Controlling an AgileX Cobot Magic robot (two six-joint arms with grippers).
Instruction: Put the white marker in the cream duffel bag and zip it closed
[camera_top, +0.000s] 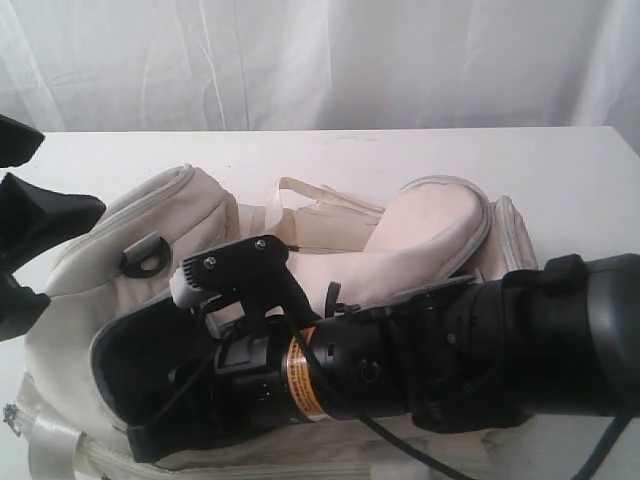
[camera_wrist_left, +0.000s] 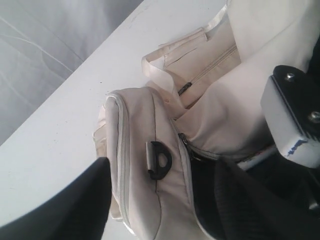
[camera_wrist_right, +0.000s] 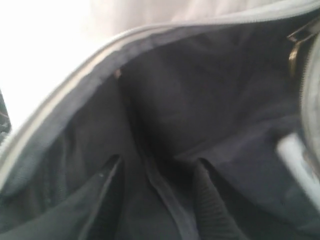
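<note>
Right gripper (camera_wrist_right: 158, 161), jaws spread and empty, inside open mouth of cream duffel bag (camera_top: 150, 225) at its 7 o'clock, white marker (camera_wrist_right: 299, 162) loose nearby; left gripper (camera_wrist_left: 162, 167) jaws spread, at 9 o'clock.

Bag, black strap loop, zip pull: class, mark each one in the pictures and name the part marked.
Bag (camera_top: 160, 215): exterior view, cream end panel.
Black strap loop (camera_wrist_left: 168, 160): left wrist view, curved plastic bar.
Zip pull (camera_wrist_left: 183, 89): left wrist view, dark metal tab.
</note>
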